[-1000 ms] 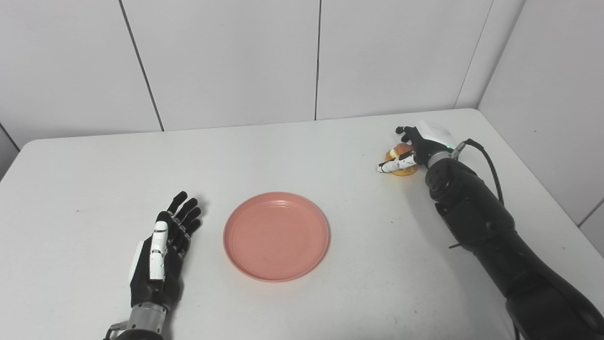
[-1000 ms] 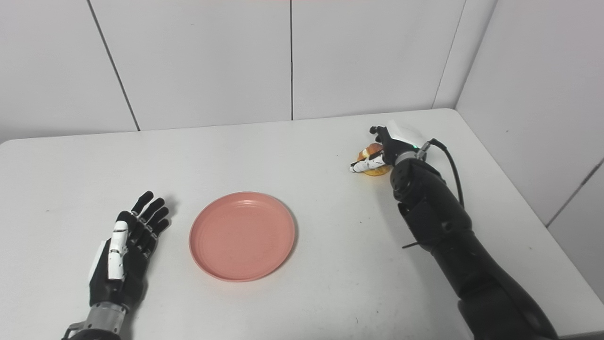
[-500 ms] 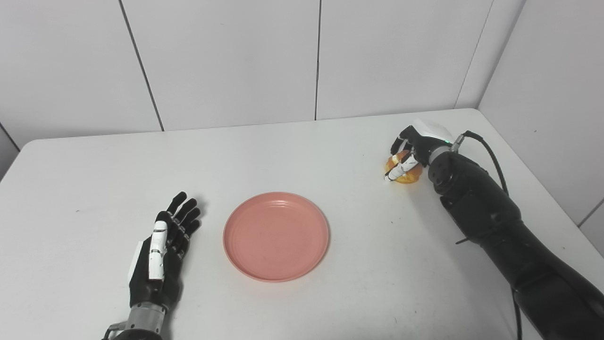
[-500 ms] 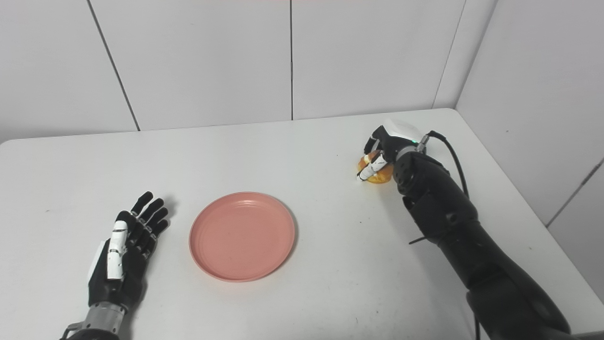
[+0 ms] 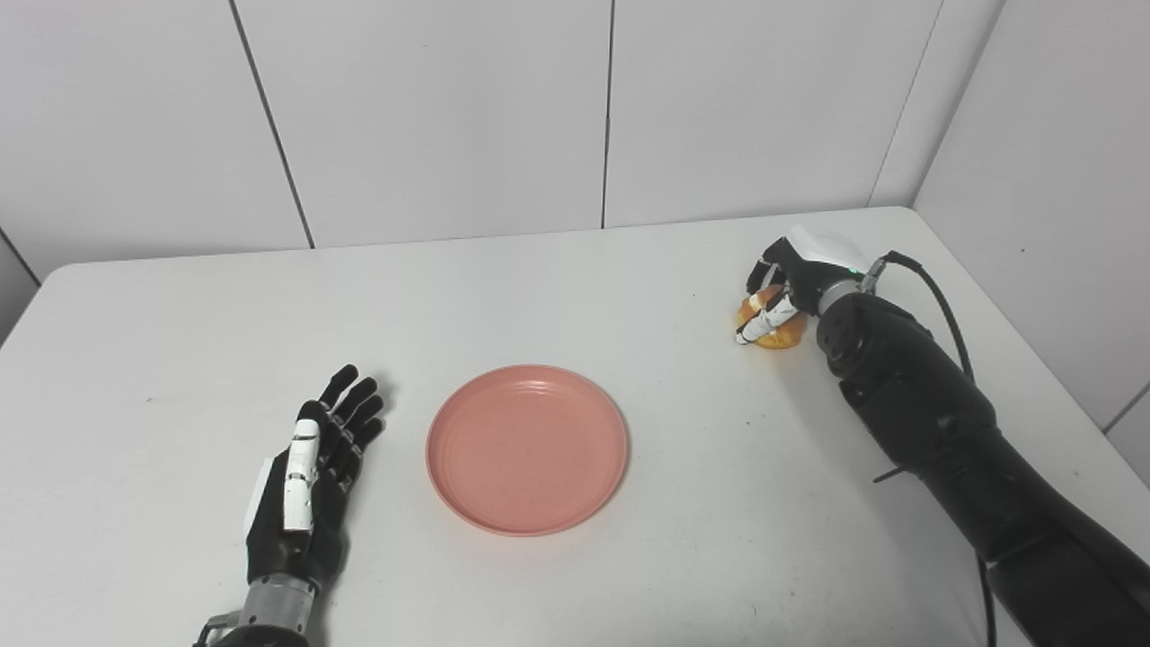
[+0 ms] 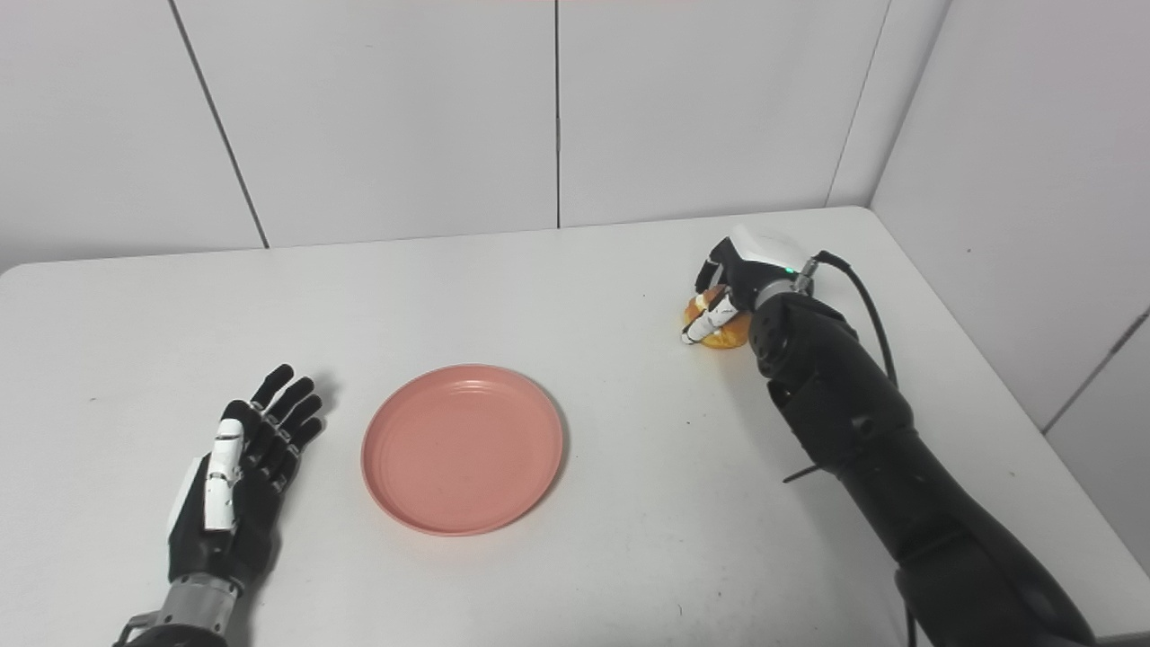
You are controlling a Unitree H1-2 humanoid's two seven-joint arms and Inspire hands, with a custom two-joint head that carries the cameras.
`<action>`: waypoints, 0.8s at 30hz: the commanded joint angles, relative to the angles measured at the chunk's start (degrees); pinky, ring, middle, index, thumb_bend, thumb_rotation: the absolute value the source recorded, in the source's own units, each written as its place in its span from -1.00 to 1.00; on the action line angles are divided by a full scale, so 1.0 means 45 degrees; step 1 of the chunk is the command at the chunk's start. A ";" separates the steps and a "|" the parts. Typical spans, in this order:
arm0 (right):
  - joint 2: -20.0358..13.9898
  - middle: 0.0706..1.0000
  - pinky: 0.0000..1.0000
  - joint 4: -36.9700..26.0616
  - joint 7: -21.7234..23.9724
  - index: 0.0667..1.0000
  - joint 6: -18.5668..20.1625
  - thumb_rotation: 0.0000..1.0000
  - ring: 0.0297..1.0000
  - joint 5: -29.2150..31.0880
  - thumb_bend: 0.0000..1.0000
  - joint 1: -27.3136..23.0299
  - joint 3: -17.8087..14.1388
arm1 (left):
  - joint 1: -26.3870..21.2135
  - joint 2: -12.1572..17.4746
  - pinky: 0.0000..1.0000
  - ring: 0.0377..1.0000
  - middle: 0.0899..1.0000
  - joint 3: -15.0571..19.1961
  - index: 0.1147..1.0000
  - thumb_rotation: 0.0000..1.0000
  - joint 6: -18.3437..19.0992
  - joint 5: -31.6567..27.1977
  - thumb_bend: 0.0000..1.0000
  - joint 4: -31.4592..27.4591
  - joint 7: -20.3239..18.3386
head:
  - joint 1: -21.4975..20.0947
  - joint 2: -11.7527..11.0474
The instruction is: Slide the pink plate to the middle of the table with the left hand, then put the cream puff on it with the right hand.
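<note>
Now the cream puff [image 5: 774,330] sits at the right of the frame, near the far right corner of the white table [image 5: 162,323], under the right hand [image 5: 791,279]; that hand arches over it from behind, its fingers [image 5: 759,316] curled down across the puff's front and closed on it, while the puff rests on the tabletop; the dark forearm runs from the lower right corner up to it. At the middle of the frame lies the pink plate [image 5: 526,447], bare, well apart from the puff; just left of it, in the lower left, the left hand [image 5: 310,481] is held on edge, thumb up, fingers spread and pointing away, holding nothing and not touching the plate. Compared with a second ago, the right hand's fingers, which then stretched out to the left beside the puff, have curled around it, and the wrist has turned over its top; the plate and the left hand have kept their places.
</note>
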 commanded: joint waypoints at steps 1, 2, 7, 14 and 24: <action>-0.0440 -0.19 -0.38 -0.0889 -0.0159 0.01 -0.0043 -1.00 -0.27 0.0075 0.03 -0.0462 -0.0405 | -0.0030 0.0008 0.85 0.80 0.76 -0.0027 0.70 1.00 0.0099 -0.0007 -0.10 0.0135 0.0066 | 0.0035 -0.0006; -0.0403 -0.20 -0.39 -0.1122 -0.0088 0.02 0.0041 -1.00 -0.28 -0.0019 0.03 -0.0439 -0.0518 | -0.0031 -0.0001 0.85 0.80 0.76 -0.0035 0.70 1.00 0.0103 0.0025 -0.10 0.0122 0.0085 | 0.0049 -0.0005; -0.0290 -0.14 -0.47 -0.2323 0.0154 -0.08 0.0155 -1.00 -0.39 -0.0323 0.04 -0.0276 -0.0928 | -0.0021 -0.0050 0.83 0.78 0.74 -0.0077 0.69 1.00 0.0172 0.0116 -0.07 -0.0024 0.0164 | 0.0116 -0.0008; 0.0057 -0.17 -0.46 -0.3943 0.0832 -0.03 0.0161 -1.00 -0.35 -0.0955 0.03 -0.0263 -0.1194 | -0.0025 -0.0104 0.84 0.79 0.75 -0.0136 0.70 1.00 0.0172 0.0191 -0.07 -0.0090 0.0213 | 0.0274 -0.0031; 0.0914 -0.18 -0.46 -0.6116 0.2141 -0.02 0.0141 -1.00 -0.33 -0.1456 0.03 -0.0314 -0.0761 | 0.0030 -0.0425 0.80 0.77 0.74 -0.0443 0.69 1.00 0.0112 0.0781 -0.06 -0.0382 0.0626 | 0.1184 -0.0034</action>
